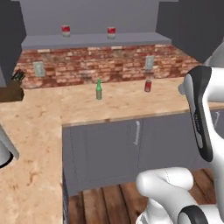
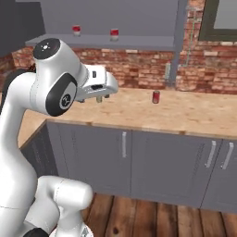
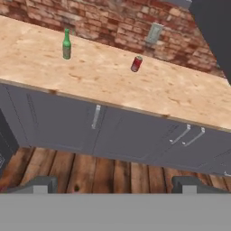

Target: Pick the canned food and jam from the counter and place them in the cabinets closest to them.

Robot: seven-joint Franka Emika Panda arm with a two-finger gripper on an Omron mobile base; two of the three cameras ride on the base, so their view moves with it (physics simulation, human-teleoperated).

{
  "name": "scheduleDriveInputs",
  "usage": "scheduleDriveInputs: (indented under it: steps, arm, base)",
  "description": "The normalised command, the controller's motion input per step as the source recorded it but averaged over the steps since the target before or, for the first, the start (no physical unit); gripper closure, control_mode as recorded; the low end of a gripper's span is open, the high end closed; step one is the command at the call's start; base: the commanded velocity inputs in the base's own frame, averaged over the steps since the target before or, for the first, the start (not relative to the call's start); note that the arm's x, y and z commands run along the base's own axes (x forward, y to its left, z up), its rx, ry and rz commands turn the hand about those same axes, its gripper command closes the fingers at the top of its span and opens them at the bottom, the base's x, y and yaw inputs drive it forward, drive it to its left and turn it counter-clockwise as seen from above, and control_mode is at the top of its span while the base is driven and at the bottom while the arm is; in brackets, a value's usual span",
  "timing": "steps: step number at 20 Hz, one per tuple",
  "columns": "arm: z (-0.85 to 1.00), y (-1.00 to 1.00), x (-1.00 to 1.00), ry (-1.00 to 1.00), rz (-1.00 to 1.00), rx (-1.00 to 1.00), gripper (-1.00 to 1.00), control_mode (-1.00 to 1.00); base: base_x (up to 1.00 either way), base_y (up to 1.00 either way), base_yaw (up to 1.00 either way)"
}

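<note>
the gripper hangs open and holds nothing, its two dark finger tips wide apart over the wood plank floor, well short of the counter. the counter top is a mottled tan slab with a straight front edge, above flat dark grey base doors with slim silver handles. on it a slim green bottle stands upright to the left, and a small red can stands to its right, near the rough red brick wall. the open upper cabinet has a pale grey shelf bearing two small squat red-and-white jars, well apart.
</note>
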Motion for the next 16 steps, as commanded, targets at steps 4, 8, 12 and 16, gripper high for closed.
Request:
scheduleDriveInputs:
  steps: [4,8,12,16]
  arm:
    - [0.0,0.0,0.0,0.0,0.0,0.0,-1.0,1.0]
    - [0.0,0.0,0.0,0.0,0.0,0.0,-1.0,1.0]
    - [0.0,0.0,0.0,0.0,0.0,0.0,-1.0,1.0]
    - [0.0,0.0,0.0,0.0,0.0,0.0,-1.0,1.0]
  base:
    - [-0.01,-0.64,-0.02]
    - [-0.02,-0.66,-0.03]
    - [-0.01,-0.65,-0.04]
    - [0.0,-0.66,-0.04]
